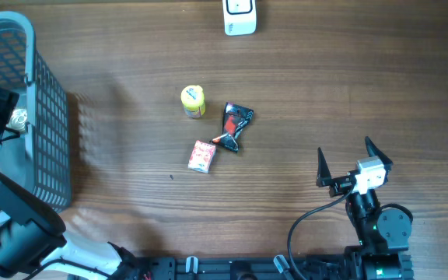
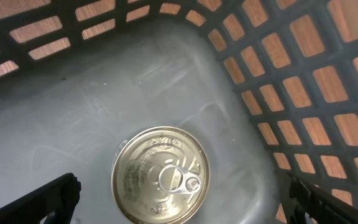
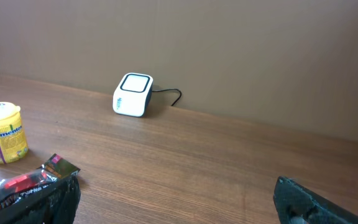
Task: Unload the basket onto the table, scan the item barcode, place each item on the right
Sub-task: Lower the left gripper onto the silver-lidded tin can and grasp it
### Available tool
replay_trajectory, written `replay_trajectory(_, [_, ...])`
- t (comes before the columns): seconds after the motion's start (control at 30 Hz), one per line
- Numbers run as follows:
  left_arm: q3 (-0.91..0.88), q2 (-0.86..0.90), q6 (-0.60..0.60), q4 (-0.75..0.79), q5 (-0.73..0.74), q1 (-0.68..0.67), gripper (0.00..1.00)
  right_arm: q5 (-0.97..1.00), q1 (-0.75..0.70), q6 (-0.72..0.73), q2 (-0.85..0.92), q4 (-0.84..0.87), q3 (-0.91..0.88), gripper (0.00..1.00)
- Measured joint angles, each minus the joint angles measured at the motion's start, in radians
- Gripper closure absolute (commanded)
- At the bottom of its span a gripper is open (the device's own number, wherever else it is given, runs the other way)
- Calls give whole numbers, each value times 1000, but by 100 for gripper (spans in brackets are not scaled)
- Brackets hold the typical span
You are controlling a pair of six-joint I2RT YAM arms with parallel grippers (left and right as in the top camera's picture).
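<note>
**Overhead.** Tabletop [image 1: 325, 78], wood. Scanner [image 1: 239, 15], white, set at the far edge. Three loose items are grouped mid-scene: yellow canister [image 1: 193, 101], dark packet [image 1: 236, 126], small pink box [image 1: 202, 155]. Basket [image 1: 49, 117] is placed at the left, with the left arm [image 1: 14, 225] reaching into it. Right claw [image 1: 344, 148] is held at the near right, jaws apart, nothing gripped. The group is found to its left and slightly farther. The packet is judged nearest to it, its long axis running near to far with a slight tilt.

**Left wrist.** Left claw [image 2: 182, 183] is spread wide inside the basket. A ring-pull can [image 2: 160, 175] lies lid-up directly beneath it, not gripped.

**Right wrist.** The scanner is seen far ahead, the canister and packet at the left. The right arm is judged the nearer one for the loose items. The can is judged reachable by the left alone.
</note>
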Motion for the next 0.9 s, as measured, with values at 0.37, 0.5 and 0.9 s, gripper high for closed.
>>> replay_trajectory(0.37, [0, 21, 0, 6, -71, -63, 0, 0, 0, 0, 0, 0, 0, 0])
replay_trajectory(0.5, [0, 46, 0, -4, -96, -65, 0, 0, 0, 0, 0, 0, 0, 0])
replay_trajectory(0.9, [0, 126, 0, 7, -113, -65, 0, 0, 0, 0, 0, 0, 0, 0])
